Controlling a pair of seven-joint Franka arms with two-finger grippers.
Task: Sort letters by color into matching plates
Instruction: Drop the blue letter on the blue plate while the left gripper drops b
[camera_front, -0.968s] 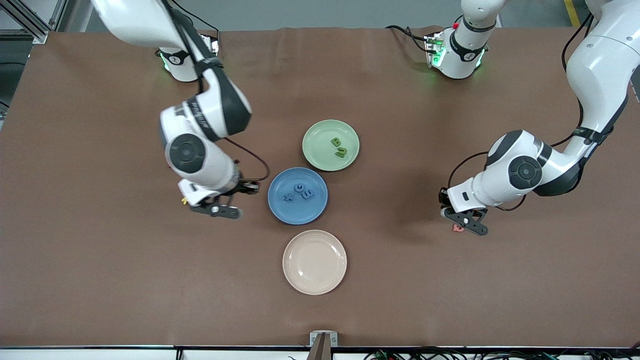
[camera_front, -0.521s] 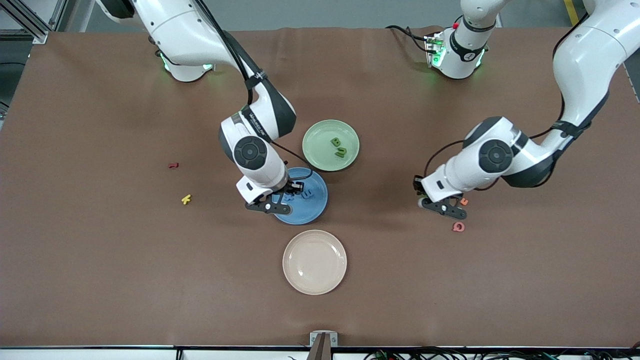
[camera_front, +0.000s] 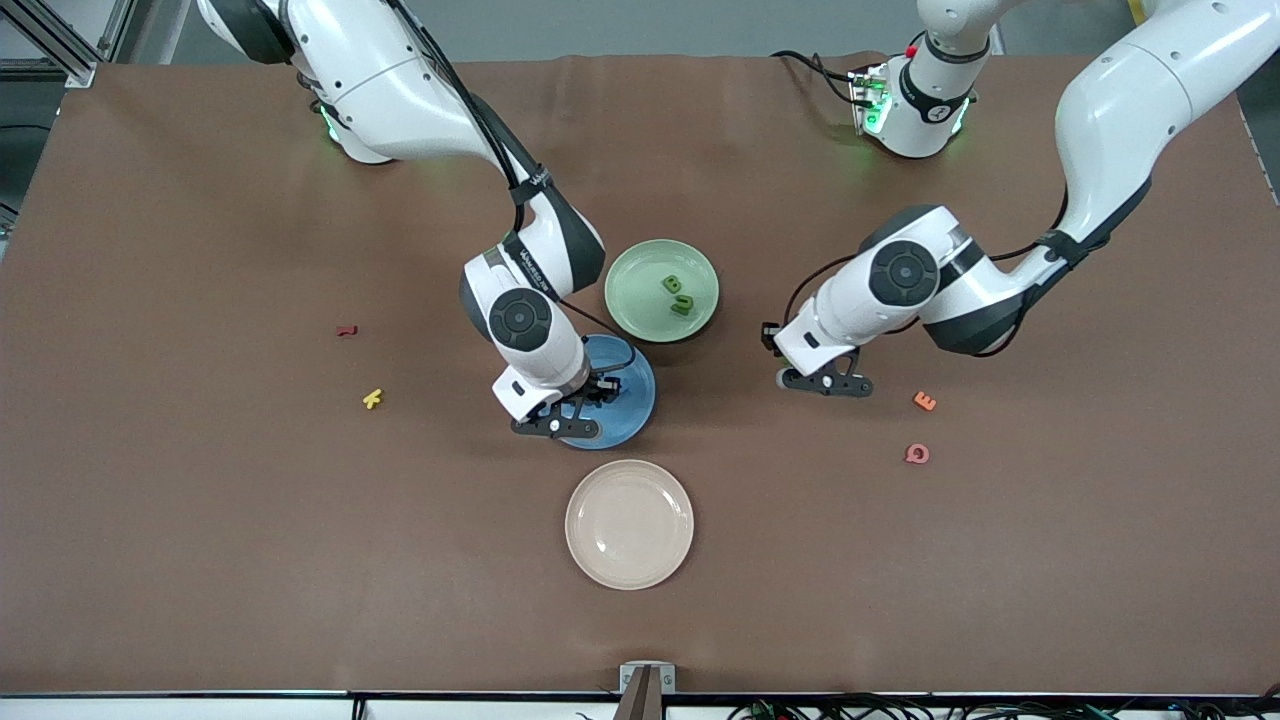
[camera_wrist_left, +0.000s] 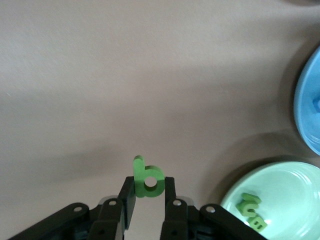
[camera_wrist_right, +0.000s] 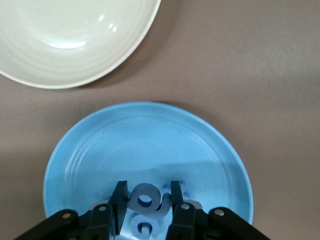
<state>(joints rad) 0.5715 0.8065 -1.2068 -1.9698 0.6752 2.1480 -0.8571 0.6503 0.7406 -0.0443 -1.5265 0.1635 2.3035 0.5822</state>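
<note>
Brown cloth covers the whole tabletop (camera_front: 200, 560), with three plates clustered mid-scene: taking the blue plate (camera_front: 632, 400) as the dial's center in the front view, the pale green plate (camera_front: 640, 300) sits at about 1 o'clock and a cream plate (camera_front: 629, 524) at 6. The right end effector (camera_front: 556, 428) hangs over the blue plate, pinching a blue letter (camera_wrist_right: 146, 199), which looks like it's lined up for a drop onto the blue ones already lying there. The left end effector (camera_front: 826, 384) is over bare cloth at roughly 3 o'clock from the green plate, pressed tight on a green letter (camera_wrist_left: 146, 179) shaped like a "b", presumably headed for that plate, where two green letters (camera_front: 677, 294) already rest. Stray pieces sit out of the sorting: a red one (camera_front: 346, 330), a yellow one (camera_front: 373, 399), an orange one (camera_front: 925, 401) and a pink one (camera_front: 917, 454).
</note>
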